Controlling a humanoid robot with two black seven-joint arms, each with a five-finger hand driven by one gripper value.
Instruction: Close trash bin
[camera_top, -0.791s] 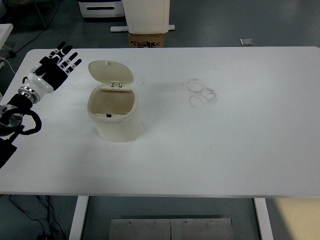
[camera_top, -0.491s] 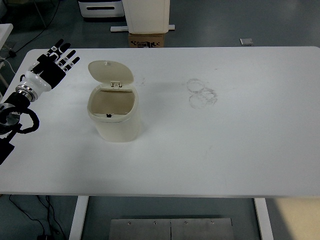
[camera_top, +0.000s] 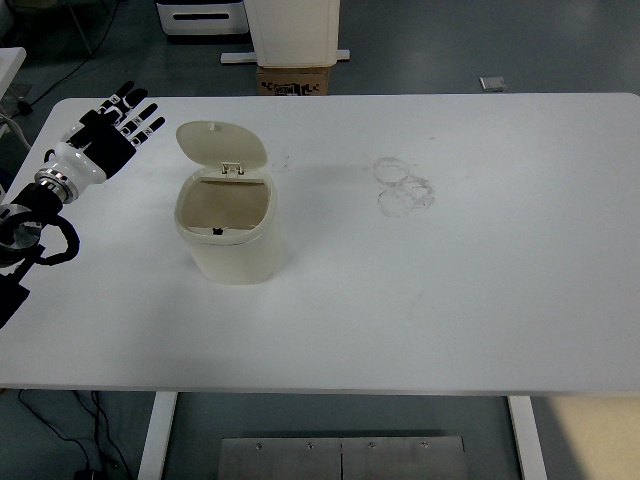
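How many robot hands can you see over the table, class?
1: the left robot hand, fingers spread, at the far left of the white table, left of the open trash bin. The right one is out of view.

No text, label or number could be read anywhere on the tabletop (camera_top: 480, 300) or on what stood on it. The only print in view was a dark strip of characters across the top of a cardboard box (camera_top: 294, 80) on the floor just beyond the tabletop's far edge, and it was too small and blurred to make out.
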